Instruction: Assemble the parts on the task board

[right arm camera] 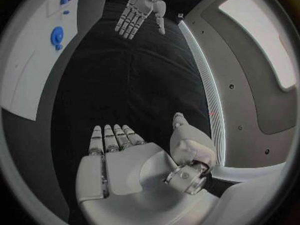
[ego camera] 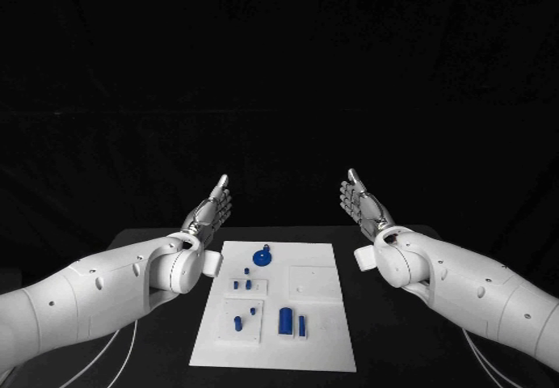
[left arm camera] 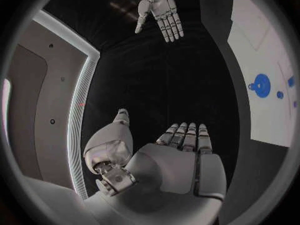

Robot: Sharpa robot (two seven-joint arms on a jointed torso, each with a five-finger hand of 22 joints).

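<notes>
While the left hand and right hand are held raised with fingers spread and nothing grasped, flanking the far end of the task board, the blue parts are left lying on it, reachable from either side.

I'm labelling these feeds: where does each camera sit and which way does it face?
Head view: on the head, looking down at the task board, both arms, left hand and right hand raised.
Left wrist view: behind the left hand, facing the right hand.
Right wrist view: behind the right hand, facing the left.
All share the board.
</notes>
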